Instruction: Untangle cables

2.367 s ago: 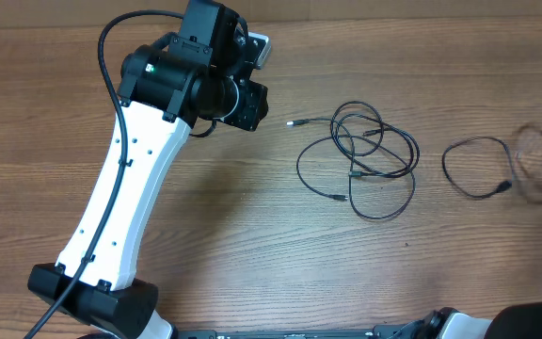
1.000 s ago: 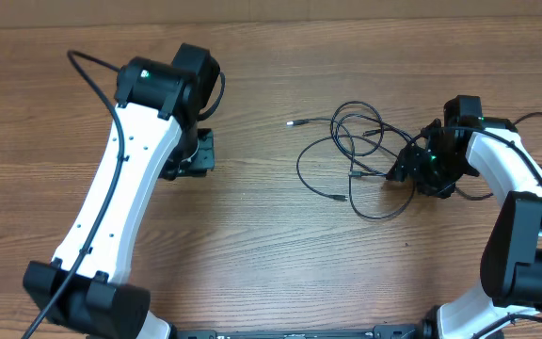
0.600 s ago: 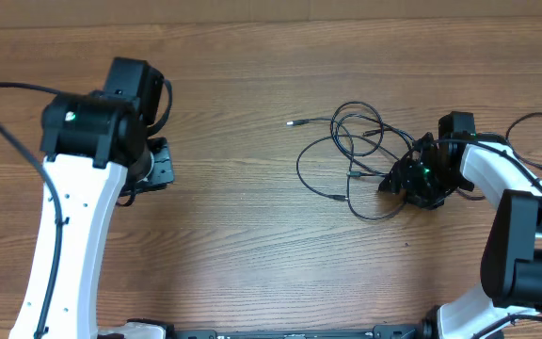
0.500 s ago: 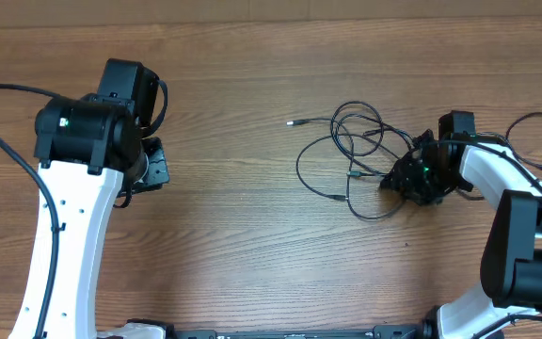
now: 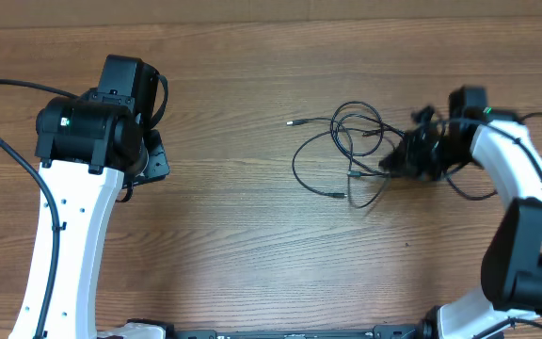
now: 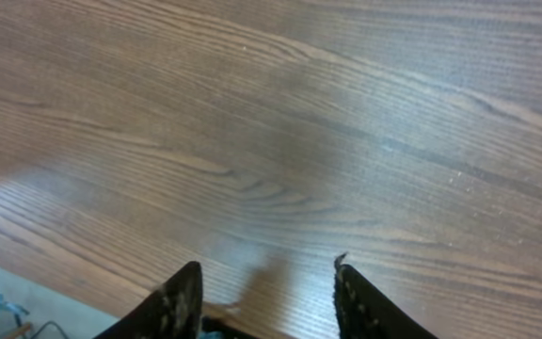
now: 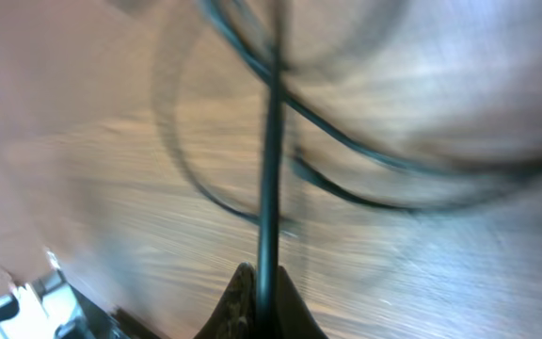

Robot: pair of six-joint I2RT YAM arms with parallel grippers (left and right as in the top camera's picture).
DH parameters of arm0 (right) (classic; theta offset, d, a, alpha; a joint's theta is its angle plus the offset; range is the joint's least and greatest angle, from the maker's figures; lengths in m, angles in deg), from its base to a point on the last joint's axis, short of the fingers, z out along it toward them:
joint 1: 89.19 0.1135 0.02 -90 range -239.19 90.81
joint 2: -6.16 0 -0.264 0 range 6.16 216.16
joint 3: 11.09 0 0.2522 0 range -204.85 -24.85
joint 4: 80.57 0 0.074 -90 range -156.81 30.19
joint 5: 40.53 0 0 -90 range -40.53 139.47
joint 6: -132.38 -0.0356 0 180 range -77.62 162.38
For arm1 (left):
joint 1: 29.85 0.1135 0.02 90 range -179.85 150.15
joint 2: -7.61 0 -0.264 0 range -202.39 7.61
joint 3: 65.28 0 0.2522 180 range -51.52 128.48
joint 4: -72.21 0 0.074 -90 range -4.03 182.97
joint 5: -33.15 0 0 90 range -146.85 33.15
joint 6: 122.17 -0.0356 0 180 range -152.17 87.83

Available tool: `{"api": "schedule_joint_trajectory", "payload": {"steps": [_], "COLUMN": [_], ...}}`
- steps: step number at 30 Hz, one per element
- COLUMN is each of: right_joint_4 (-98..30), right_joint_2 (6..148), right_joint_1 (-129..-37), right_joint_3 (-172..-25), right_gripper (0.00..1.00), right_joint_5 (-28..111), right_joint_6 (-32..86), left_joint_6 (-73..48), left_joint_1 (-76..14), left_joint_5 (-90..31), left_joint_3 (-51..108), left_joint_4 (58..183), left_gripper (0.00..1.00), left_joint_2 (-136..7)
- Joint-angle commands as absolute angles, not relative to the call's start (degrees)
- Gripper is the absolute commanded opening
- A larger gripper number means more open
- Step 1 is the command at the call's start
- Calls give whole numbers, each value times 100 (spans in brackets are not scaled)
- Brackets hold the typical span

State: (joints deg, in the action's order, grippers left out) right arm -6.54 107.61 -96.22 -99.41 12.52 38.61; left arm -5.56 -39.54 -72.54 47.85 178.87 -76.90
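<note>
The right gripper (image 5: pixel 410 156) is pinched shut on a strand at the right edge of the tangled black cables (image 5: pixel 354 151), which sprawl right of centre on the wooden table (image 5: pixel 252 235); its arm bends in from the right. Well apart, far left, the left gripper (image 6: pixel 266 282) hovers over the wood, jaws partly spread, holding nothing.
</note>
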Motion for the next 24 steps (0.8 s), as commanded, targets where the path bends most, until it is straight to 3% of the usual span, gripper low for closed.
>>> {"api": "schedule_joint_trajectory", "payload": {"steps": [1, 12, 17, 24], "right_joint_4": [-542, -713, -1069, -2435], "right_joint_2": [10173, 10031, 10029, 10029], "right_joint_1": [-9589, -9589, -9589, -9607], "right_joint_3": [-11157, -14951, -15786, -15994], "right_gripper": [4, 4, 4, 4], "right_joint_5": [708, -5, -682, -171], "right_joint_6": [3990, 3638, 3277, 2845], "left_joint_6": [-491, -491, -495, -539], "left_joint_1": [-3924, -3924, -3924, -3924], "left_joint_5": [-7334, -7304, -6882, -6471], "left_joint_3": [4753, 4753, 4753, 4753], "left_joint_4": [17820, 17625, 17260, 16891], "left_gripper": [49, 53, 58, 61], "left_joint_2": [-7673, -7675, -7675, -7741]}}
